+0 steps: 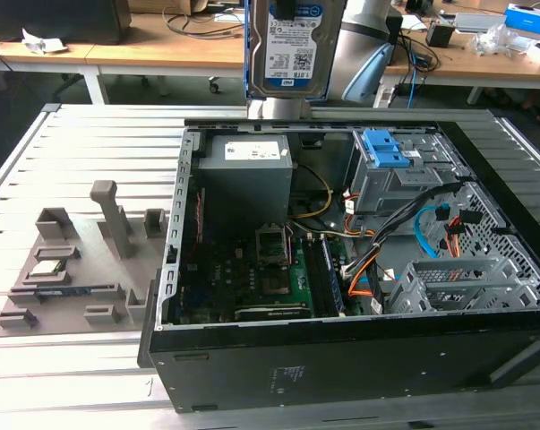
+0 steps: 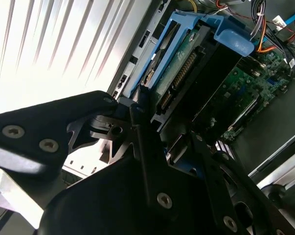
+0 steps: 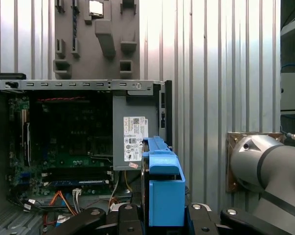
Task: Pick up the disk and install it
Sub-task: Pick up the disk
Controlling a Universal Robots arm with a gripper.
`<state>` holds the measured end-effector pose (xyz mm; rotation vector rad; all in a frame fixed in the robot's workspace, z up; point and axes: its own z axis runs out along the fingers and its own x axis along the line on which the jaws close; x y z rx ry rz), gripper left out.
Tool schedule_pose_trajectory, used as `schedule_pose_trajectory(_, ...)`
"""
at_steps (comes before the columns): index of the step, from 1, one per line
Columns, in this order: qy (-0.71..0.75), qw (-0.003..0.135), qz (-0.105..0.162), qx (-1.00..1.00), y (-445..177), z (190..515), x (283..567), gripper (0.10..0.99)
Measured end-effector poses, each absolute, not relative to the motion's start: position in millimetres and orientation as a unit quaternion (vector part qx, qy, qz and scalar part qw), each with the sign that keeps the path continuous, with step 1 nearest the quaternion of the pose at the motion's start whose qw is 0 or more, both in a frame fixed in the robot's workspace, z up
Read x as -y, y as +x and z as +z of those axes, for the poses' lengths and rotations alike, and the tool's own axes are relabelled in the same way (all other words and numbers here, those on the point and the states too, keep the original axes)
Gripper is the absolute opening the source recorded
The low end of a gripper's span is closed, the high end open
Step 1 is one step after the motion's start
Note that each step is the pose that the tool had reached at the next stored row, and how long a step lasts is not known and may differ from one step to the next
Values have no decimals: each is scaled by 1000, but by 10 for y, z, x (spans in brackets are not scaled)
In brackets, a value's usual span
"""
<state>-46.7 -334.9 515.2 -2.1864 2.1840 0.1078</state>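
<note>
I get soft, even daylight in the exterior view, brightest on the ribbed table (image 1: 81,161) toward the exterior view's left, while the open computer case (image 1: 341,367) holds deep shadow inside. In the second wrist view that table burns out to pure white glare. In the first wrist view the motherboard (image 3: 64,132) sits dim, and the disk (image 3: 163,191) shows evenly lit, saturated blue

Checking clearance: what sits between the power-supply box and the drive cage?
Exterior view: a yellow cable loops through the gap between power-supply box and drive cage.
</note>
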Motion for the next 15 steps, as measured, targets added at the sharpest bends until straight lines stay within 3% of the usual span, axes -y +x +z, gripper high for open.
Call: schedule_pose_trajectory(15,-707,17,27,-706,-467,5120,3807,365)
